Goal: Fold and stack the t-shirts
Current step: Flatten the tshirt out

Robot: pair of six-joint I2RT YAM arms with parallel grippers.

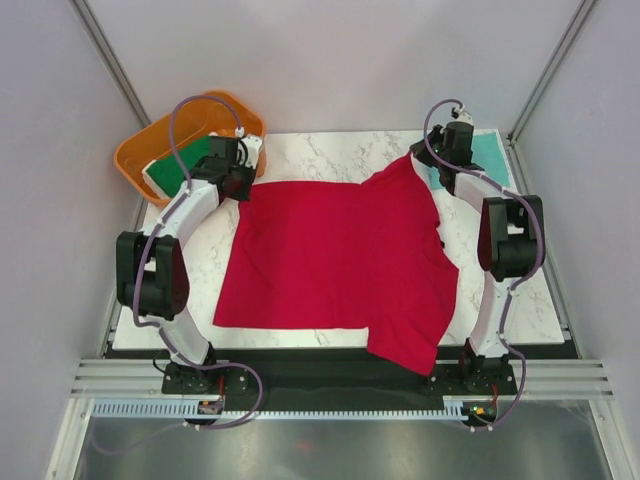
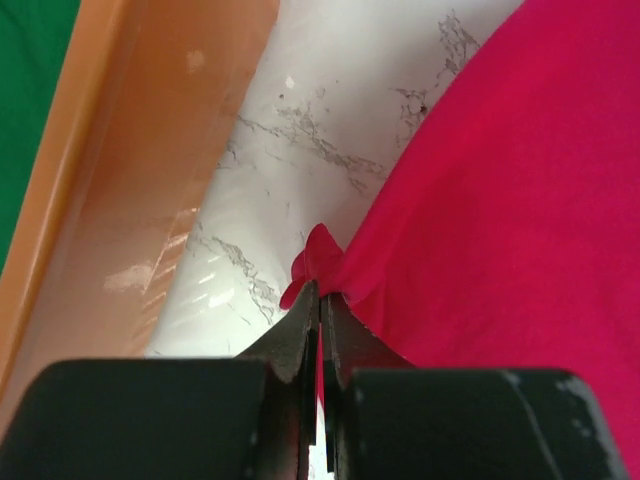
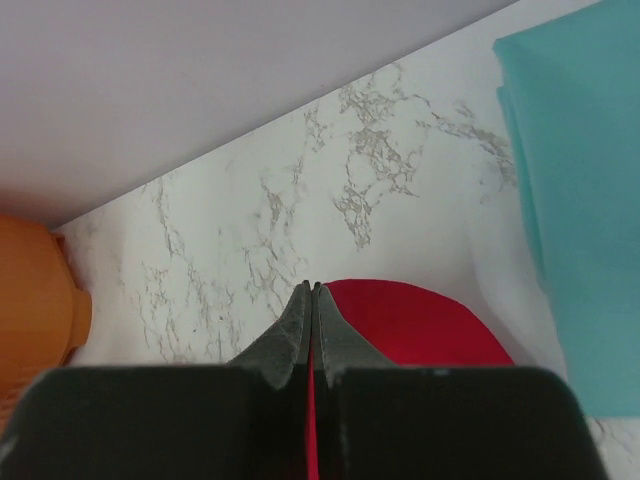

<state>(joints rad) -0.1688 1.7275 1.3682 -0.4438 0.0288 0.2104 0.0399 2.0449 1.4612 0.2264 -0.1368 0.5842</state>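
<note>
Top external view showed the red t-shirt (image 1: 340,260) spread across the middle of the marble table (image 1: 300,148), with one part draping over the table's near edge at 5 o'clock. The left gripper (image 1: 244,186) sat at the shirt's 10 o'clock corner. In the left wrist view its fingers (image 2: 300,325) were clenched on a small bunched fold of the red cloth. The right gripper (image 1: 428,160) was at the shirt's 1 o'clock corner, and in the right wrist view its fingers (image 3: 296,330) were pressed together with a thin edge of red cloth caught between them. The teal t-shirt (image 1: 490,155) lay flat at the table's 2 o'clock corner, just beside the right gripper. The dark green t-shirt (image 1: 175,172) lay inside the orange tub (image 1: 133,160) at 10 o'clock.
</note>
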